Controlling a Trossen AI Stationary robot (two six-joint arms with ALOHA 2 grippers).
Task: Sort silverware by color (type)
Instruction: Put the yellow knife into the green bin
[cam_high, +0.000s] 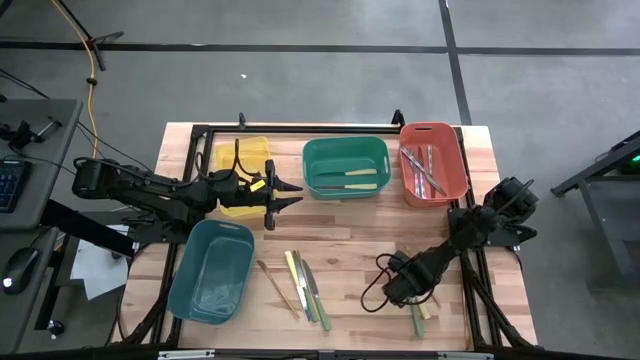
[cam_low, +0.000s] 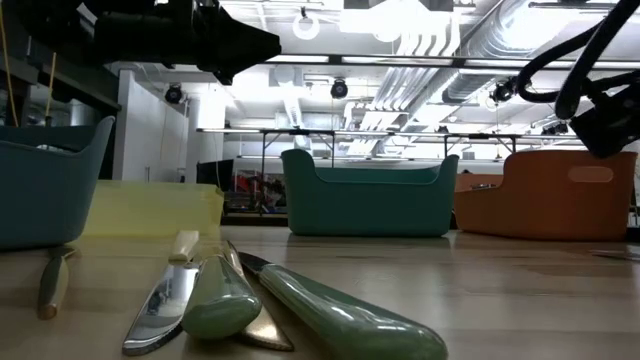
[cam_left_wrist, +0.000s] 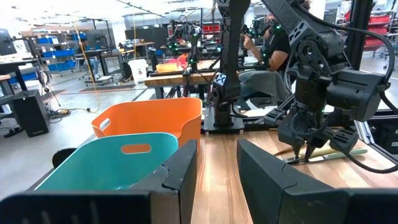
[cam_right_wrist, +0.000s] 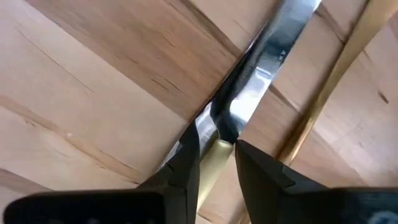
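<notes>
The wooden table (cam_high: 350, 250) is shown bearing, at its far side, yellow (cam_high: 256, 152), green (cam_high: 346, 166) and red bins (cam_high: 432, 163), with a teal bin (cam_high: 212, 270) nearer on the left. The left gripper (cam_high: 290, 194) is held above the table between the yellow and green bins, its fingers apart and empty. The right gripper (cam_right_wrist: 216, 144) is lowered at the near right, its fingers set on either side of a knife (cam_right_wrist: 273, 46) with a pale yellow-green handle; other silverware (cam_high: 303, 287) is seen lying at the near centre.

Yellow bin (cam_high: 243, 160), green bin (cam_high: 345, 168), orange-red bin (cam_high: 432, 163), teal bin (cam_high: 211, 270), pale-green-handled knives (cam_high: 315, 292).
</notes>
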